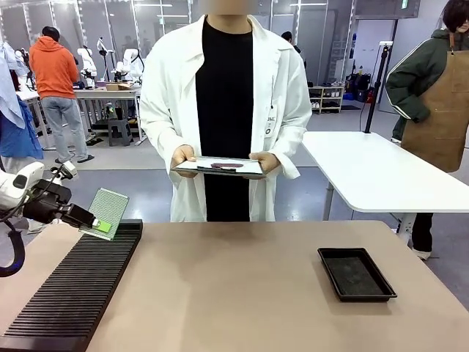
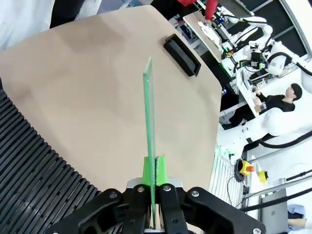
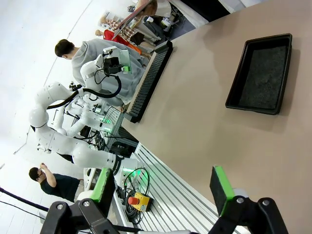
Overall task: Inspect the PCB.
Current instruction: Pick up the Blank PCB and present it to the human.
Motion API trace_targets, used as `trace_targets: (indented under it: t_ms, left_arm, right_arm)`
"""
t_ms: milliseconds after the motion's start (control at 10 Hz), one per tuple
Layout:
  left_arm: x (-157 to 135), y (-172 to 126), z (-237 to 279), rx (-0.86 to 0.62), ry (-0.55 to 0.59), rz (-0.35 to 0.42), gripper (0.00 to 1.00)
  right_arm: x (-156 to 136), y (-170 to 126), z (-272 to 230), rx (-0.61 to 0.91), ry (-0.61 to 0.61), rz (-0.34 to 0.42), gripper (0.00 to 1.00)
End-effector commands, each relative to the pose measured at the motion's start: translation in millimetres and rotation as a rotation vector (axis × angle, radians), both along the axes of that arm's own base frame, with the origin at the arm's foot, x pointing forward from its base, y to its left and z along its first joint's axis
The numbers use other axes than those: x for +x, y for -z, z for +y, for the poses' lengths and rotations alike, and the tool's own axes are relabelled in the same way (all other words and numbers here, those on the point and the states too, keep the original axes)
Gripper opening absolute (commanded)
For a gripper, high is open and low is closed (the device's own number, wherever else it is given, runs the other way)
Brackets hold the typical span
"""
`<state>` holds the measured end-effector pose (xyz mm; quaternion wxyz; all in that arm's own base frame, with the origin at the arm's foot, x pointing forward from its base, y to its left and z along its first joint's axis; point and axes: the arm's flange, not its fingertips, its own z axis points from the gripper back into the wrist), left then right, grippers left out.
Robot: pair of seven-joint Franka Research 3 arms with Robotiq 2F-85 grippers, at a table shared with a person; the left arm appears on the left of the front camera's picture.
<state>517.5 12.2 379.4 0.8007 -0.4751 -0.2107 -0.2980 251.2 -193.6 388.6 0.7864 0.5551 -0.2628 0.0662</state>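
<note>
Left gripper (image 1: 101,225) clamped tight, held aloft at left; right gripper (image 3: 163,187) spread wide

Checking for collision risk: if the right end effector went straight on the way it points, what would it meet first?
Probably bare tabletop, between the black tray and the slotted rack. The right end effector is open and empty; depth is hard to judge.

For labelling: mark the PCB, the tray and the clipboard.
PCB (image 1: 108,207), front view, middle of its speckled face.
Tray (image 1: 356,273), front view, bare floor.
Clipboard (image 1: 220,173), front view, near edge.
</note>
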Motion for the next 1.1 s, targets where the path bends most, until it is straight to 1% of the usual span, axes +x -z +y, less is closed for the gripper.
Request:
trace_targets:
  t_ms: [0,100,200,300,400,500,600,700,800,900,1000]
  left_arm:
    - [-2,-1,2,-0.009,0.013,-0.011,0.00]
    - [0,0,0,0.000,0.000,0.000,0.03]
    - [12,-10,-9,-0.089,0.045,0.134,0.03]
    - [27,-12,-15,-0.156,0.034,0.273,0.03]
    - [41,-15,-20,-0.230,0.032,0.387,0.03]
    - [56,-17,-26,-0.307,0.044,0.488,0.03]
    - [70,-15,-33,-0.370,0.043,0.569,0.03]
    - [79,-16,-40,-0.417,0.069,0.612,0.03]
    - [89,-18,-48,-0.464,0.105,0.634,0.03]
    - [98,-15,-53,-0.482,0.068,0.656,0.03]
    - [101,-10,-59,-0.500,0.059,0.694,0.03]
  right_arm:
    - [1,-2,0,0.014,0.007,-0.016,1.00]
    - [1,-2,0,0.014,0.007,-0.016,1.00]
    - [1,-2,0,0.014,0.007,-0.016,1.00]
    - [1,-2,0,0.014,0.007,-0.016,1.00]
    - [1,-2,0,0.014,0.007,-0.016,1.00]
    - [1,-2,0,0.014,0.007,-0.016,1.00]
    - [1,-2,0,0.014,0.007,-0.016,1.00]
    - [1,-2,0,0.014,0.007,-0.016,1.00]
    - [1,-2,0,0.014,0.007,-0.016,1.00]
    - [1,-2,0,0.014,0.007,-0.016,1.00]
    - [1,-2,0,0.014,0.007,-0.016,1.00]
